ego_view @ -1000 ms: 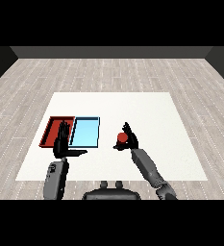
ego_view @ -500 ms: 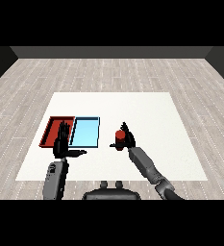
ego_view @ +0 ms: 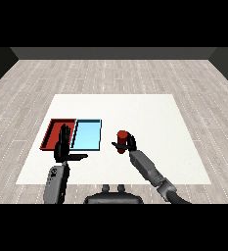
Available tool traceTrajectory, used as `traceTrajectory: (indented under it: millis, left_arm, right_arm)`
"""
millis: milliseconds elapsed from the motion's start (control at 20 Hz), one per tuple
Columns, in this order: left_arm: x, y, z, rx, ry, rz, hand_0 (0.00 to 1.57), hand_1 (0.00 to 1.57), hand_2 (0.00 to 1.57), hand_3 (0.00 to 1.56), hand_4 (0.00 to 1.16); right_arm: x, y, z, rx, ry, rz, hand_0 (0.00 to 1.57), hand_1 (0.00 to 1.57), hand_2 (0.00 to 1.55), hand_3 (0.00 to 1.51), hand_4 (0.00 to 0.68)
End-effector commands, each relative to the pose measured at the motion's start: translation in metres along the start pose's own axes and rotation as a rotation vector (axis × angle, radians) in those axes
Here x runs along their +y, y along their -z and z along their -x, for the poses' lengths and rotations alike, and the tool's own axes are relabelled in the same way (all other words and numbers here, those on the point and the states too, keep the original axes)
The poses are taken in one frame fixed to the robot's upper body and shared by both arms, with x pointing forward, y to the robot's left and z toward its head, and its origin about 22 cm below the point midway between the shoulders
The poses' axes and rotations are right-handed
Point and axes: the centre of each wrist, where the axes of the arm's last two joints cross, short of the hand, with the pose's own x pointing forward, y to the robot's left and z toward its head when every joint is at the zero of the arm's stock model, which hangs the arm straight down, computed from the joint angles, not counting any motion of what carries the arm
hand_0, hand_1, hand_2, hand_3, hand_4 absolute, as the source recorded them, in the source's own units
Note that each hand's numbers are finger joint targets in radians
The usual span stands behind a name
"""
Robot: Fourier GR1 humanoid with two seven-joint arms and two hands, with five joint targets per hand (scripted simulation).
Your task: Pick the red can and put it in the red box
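— Can [ego_view: 121, 140]: upright, right of the blue tray [ego_view: 86, 135], on or just above the counter [ego_view: 149, 117] — cannot tell which.
— And the right hand [ego_view: 129, 144]?
— Curled round the can from the right, thumb across its front.
— Left hand [ego_view: 62, 148]?
— Fingers straight, thumb out sideways, holding nothing; over the near edge of the red tray [ego_view: 54, 133], well apart from the can.

- table [ego_view: 149, 122]: matt white, smooth top
- floor [ego_view: 110, 73]: pale grey wood planks, matt
- red can [ego_view: 122, 141]: smooth, slight sheen
- red tray [ego_view: 53, 128], light blue tray [ego_view: 87, 136]: smooth, plastic-looking
- hands: matt black; forearms grey, metal-like
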Motion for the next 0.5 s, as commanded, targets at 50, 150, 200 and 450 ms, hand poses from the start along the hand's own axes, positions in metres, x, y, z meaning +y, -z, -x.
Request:
traceTrajectory:
  millis: [50,150,200,450]
  left_arm:
    - [-0.010,-0.016,0.007,0.007,0.003,-0.007,0.00,0.00,0.00,0.00,0.00]
    - [-0.003,-0.006,0.003,0.020,-0.007,0.004,0.00,0.00,0.00,0.00,0.00]
    - [-0.001,-0.010,0.000,0.015,-0.019,0.007,0.00,0.00,0.00,0.00,0.00]
    - [-0.007,-0.004,0.002,0.005,-0.020,0.036,0.00,0.00,0.00,0.00,0.00]
  right_arm:
    - [-0.010,0.014,-0.004,-0.036,-0.044,0.006,1.45,1.45,1.44,1.40,0.594]
    - [0.004,0.002,-0.011,-0.034,-0.041,-0.012,1.47,1.47,1.44,1.38,0.597]
    - [-0.003,0.013,-0.027,-0.042,-0.076,-0.007,1.47,1.47,1.44,1.38,0.598]
    - [0.009,0.005,-0.047,-0.147,-0.071,-0.044,1.43,1.43,1.43,1.37,0.623]
